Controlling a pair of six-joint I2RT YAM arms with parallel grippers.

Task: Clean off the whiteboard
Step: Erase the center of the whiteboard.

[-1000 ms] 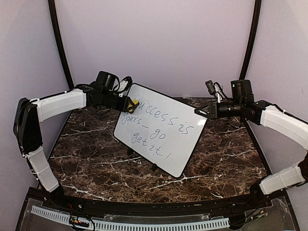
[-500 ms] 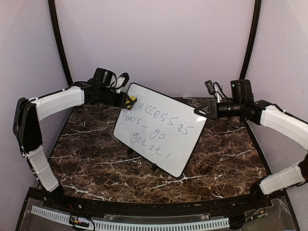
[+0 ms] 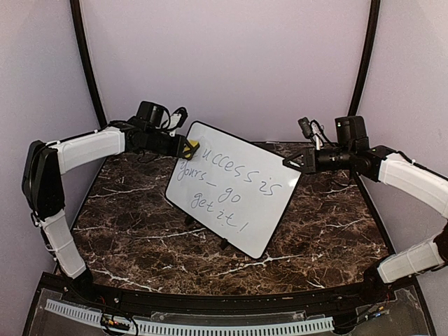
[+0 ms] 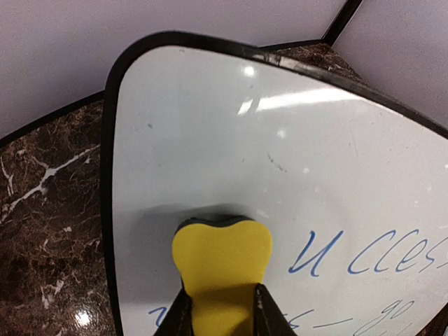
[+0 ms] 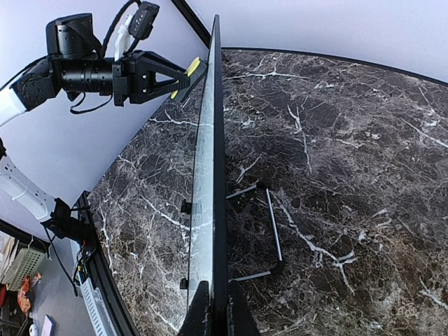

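The whiteboard (image 3: 234, 192) stands tilted on the marble table, with blue handwriting across its face (image 4: 294, 161). My left gripper (image 3: 183, 148) is shut on a yellow eraser (image 3: 191, 148), which presses against the board's top left corner, just left of the first written letters. In the left wrist view the eraser (image 4: 222, 255) bulges out beyond my left gripper (image 4: 220, 295). My right gripper (image 3: 291, 162) is shut on the board's upper right edge. The right wrist view looks along that edge (image 5: 210, 161), pinched in my right gripper (image 5: 218, 287).
Dark marble tabletop (image 3: 140, 231) lies around the board. A wire stand (image 5: 271, 231) props the board from behind. Curved black poles (image 3: 87, 63) and pale walls close in the back. The left arm with the eraser (image 5: 192, 68) shows at the board's far end.
My left gripper with the eraser has barely moved at the board's top corner. The right arm and the board have not moved.
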